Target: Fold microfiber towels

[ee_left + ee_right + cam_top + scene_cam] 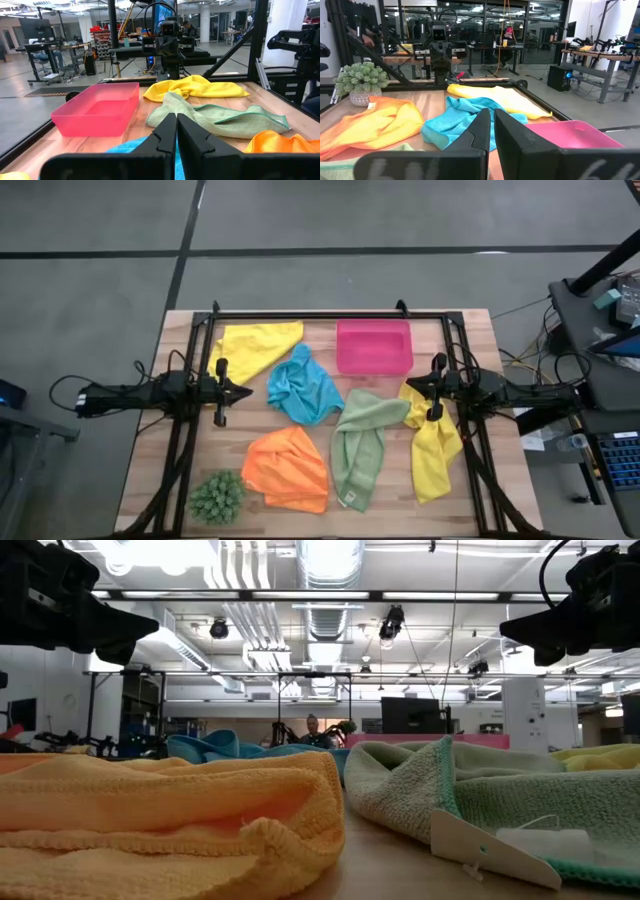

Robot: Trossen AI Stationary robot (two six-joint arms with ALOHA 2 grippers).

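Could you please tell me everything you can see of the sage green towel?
The sage green towel is a soft, napped cloth with a stitched edge and a white tag at one corner. It lies unfolded and rumpled, draped long from the table's middle toward the near edge, between the orange towel and a yellow towel. Nothing grips it.

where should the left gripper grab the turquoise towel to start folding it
Judging from above, the turquoise towel lies crumpled, with one corner poking up toward the far edge. The left gripper, shut, sits just left of it; pinching that raised corner from above looks easiest.

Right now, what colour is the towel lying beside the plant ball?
Orange; the orange towel shows best in the high view.
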